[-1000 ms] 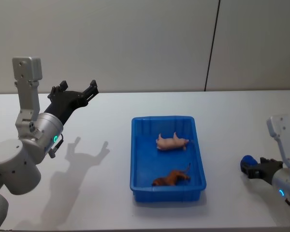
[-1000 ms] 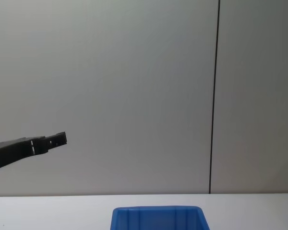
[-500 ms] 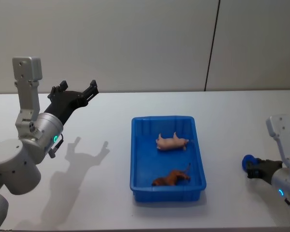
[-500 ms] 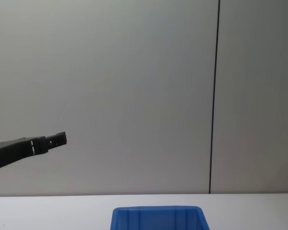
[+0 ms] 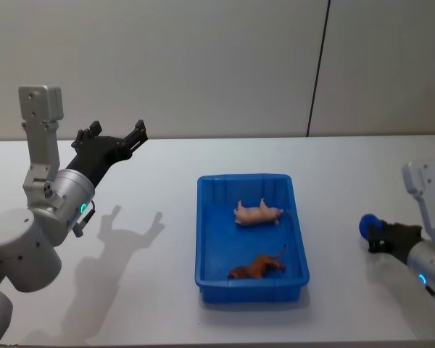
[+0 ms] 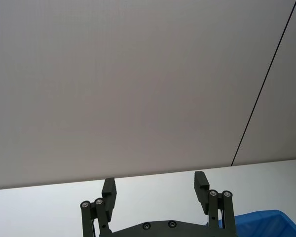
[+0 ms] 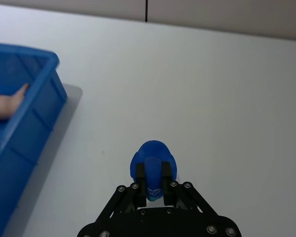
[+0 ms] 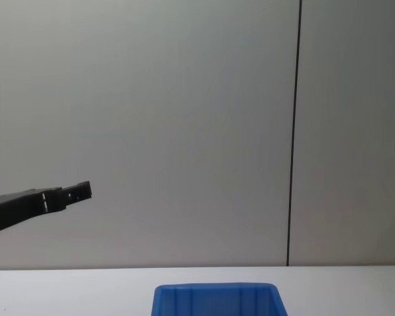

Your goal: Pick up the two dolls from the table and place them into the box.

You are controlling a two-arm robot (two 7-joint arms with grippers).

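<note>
Right gripper (image 5: 372,233) hovering at the lower right of the head view, clenched on a blue toy (image 7: 153,163) above the white surface (image 5: 348,167), left gripper (image 5: 116,135) spread wide, raised at upper left, pink doll (image 5: 259,213) and brown doll (image 5: 259,267) lying inside the blue box (image 5: 201,239) at centre.

lab, bare white table (image 5: 167,312), grey wall (image 5: 203,65)

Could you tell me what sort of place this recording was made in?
Probably a robot lab or test room: a plain white table against bare grey wall panels, with just a blue bin of toy animals on it.
</note>
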